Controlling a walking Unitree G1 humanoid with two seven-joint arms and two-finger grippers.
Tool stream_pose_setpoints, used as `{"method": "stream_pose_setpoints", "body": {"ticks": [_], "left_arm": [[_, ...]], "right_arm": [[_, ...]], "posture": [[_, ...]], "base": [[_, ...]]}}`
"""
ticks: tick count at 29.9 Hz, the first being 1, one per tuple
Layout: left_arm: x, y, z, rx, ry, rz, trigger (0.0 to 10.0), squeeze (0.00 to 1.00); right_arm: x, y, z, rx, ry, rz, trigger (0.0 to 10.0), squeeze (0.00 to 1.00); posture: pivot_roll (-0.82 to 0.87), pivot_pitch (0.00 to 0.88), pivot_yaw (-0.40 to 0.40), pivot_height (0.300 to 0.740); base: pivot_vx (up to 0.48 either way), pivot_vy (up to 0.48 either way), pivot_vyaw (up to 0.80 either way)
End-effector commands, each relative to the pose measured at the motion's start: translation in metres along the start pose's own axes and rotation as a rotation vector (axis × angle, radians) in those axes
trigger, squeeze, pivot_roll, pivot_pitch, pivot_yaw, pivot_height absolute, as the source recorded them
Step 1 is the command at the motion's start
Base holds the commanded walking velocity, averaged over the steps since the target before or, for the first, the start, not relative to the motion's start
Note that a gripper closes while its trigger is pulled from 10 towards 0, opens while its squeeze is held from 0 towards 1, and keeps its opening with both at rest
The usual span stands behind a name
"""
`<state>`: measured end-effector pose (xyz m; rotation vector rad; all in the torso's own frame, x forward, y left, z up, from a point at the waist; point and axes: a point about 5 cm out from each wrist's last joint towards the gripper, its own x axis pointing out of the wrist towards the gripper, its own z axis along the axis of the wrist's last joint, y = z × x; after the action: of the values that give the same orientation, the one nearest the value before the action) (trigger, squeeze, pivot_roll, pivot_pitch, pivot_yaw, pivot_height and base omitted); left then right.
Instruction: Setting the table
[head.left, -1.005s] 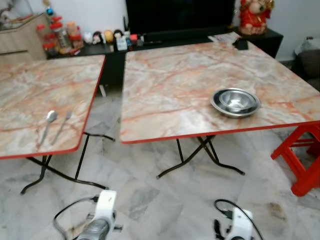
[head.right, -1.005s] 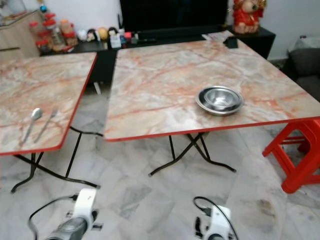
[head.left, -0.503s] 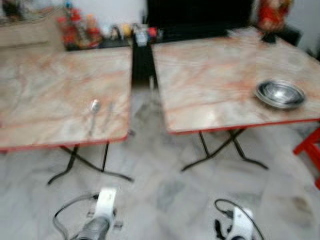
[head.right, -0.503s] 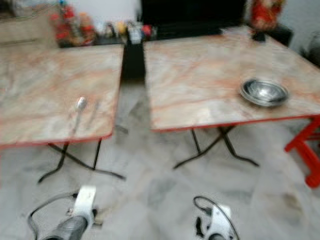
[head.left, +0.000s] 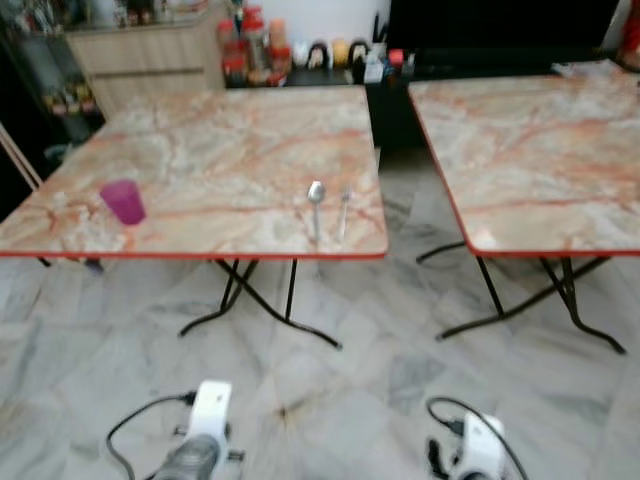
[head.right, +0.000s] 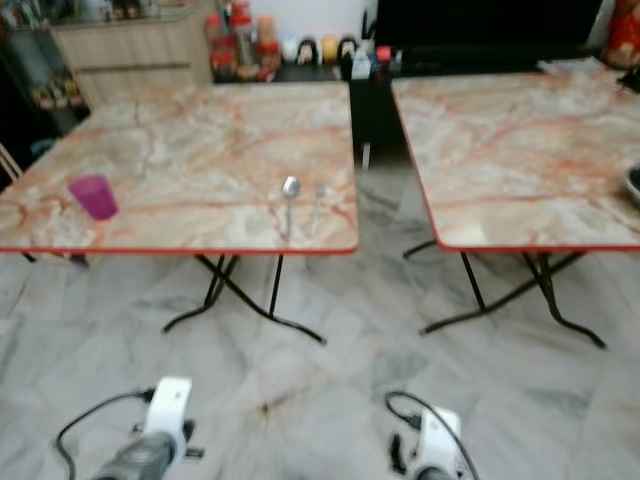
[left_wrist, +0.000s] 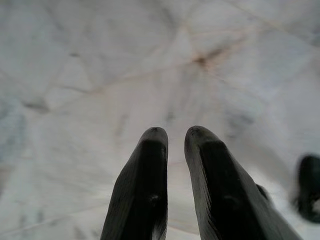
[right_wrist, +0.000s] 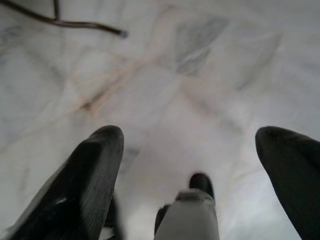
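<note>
A spoon (head.left: 316, 205) and fork (head.left: 343, 211) lie side by side near the front edge of the left surface (head.left: 220, 150); a pink cup (head.left: 123, 201) stands well apart, toward its left corner. Both arms hang low over the floor (head.left: 330, 390); the left tool (left_wrist: 175, 137) is clenched, fingertips nearly touching; the right tool (right_wrist: 190, 140) is released, fingers spread wide.

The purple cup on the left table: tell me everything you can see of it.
The purple cup is a small, plain tumbler of what looks like translucent magenta plastic, wider at the rim than at the base, with no handle or lid. It stands upright on the left table, near that table's front left corner, just behind the red edge. Nothing touches it but the marble-patterned tabletop. The spoon and fork lie well apart from it, toward the front right corner. Whether it holds anything cannot be told.
</note>
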<state>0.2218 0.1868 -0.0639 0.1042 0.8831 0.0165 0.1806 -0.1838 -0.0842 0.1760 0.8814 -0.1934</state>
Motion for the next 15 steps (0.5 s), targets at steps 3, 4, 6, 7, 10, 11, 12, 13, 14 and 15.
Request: {"method": "stream_pose_setpoints", "body": {"ticks": [3, 4, 6, 7, 10, 11, 12, 13, 14, 15], "left_arm": [[0.0009, -0.0048, 0.0049, -0.006, -0.012, -0.005, 10.0, 0.00], [0.0009, -0.0046, 0.0049, -0.007, -0.012, -0.005, 10.0, 0.00], [0.0009, -0.0043, 0.0047, -0.007, -0.011, -0.004, 10.0, 0.00], [0.0009, -0.0039, 0.0047, -0.007, -0.011, -0.003, 10.0, 0.00], [0.0008, -0.0032, 0.0046, -0.008, -0.012, -0.001, 10.0, 0.00], [0.0008, -0.0030, 0.0046, -0.008, -0.012, -0.001, 10.0, 0.00], [0.0008, -0.0026, 0.0047, -0.006, -0.013, 0.002, 10.0, 0.00], [0.0008, -0.0025, 0.0048, -0.006, -0.014, 0.003, 10.0, 0.00], [0.0008, -0.0024, 0.0053, 0.003, -0.018, 0.006, 10.0, 0.00], [0.0008, -0.0024, 0.0055, 0.008, -0.020, 0.006, 10.0, 0.00]], "right_arm": [[0.0000, -0.0084, 0.0033, -0.007, -0.009, -0.021, 10.0, 0.00], [0.0001, -0.0082, 0.0033, -0.007, -0.009, -0.020, 10.0, 0.00], [0.0000, -0.0081, 0.0031, -0.007, -0.008, -0.020, 10.0, 0.00], [-0.0001, -0.0081, 0.0023, -0.004, -0.006, -0.021, 10.0, 0.00], [-0.0004, -0.0081, 0.0013, -0.002, -0.004, -0.022, 10.0, 0.00], [-0.0004, -0.0081, 0.0011, -0.001, -0.004, -0.022, 10.0, 0.00], [-0.0004, -0.0080, 0.0009, 0.001, -0.003, -0.022, 10.0, 0.00], [-0.0004, -0.0080, 0.0009, 0.003, -0.003, -0.022, 10.0, 0.00], [-0.0005, -0.0079, 0.0008, 0.004, -0.003, -0.022, 10.0, 0.00], [-0.0005, -0.0079, 0.0007, 0.004, -0.003, -0.021, 10.0, 0.00]], "posture": [[-0.11, 0.000, 0.045, 0.740], [-0.11, 0.000, 0.045, 0.740], [-0.11, 0.000, 0.045, 0.740], [-0.11, 0.000, 0.045, 0.740], [-0.11, 0.000, 0.045, 0.740], [-0.11, 0.000, 0.046, 0.740], [-0.11, 0.000, 0.046, 0.740], [-0.11, 0.000, 0.046, 0.740], [-0.10, 0.000, 0.045, 0.740], [-0.10, 0.000, 0.045, 0.740]], "base": [[0.000, 0.480, 0.00], [0.000, 0.480, 0.00], [0.000, 0.480, 0.00], [0.000, 0.480, 0.00], [0.000, 0.480, 0.00], [0.000, 0.337, 0.00], [0.000, 0.296, 0.00], [0.000, 0.296, 0.00], [0.000, 0.000, 0.00], [0.000, 0.000, 0.00]]}}
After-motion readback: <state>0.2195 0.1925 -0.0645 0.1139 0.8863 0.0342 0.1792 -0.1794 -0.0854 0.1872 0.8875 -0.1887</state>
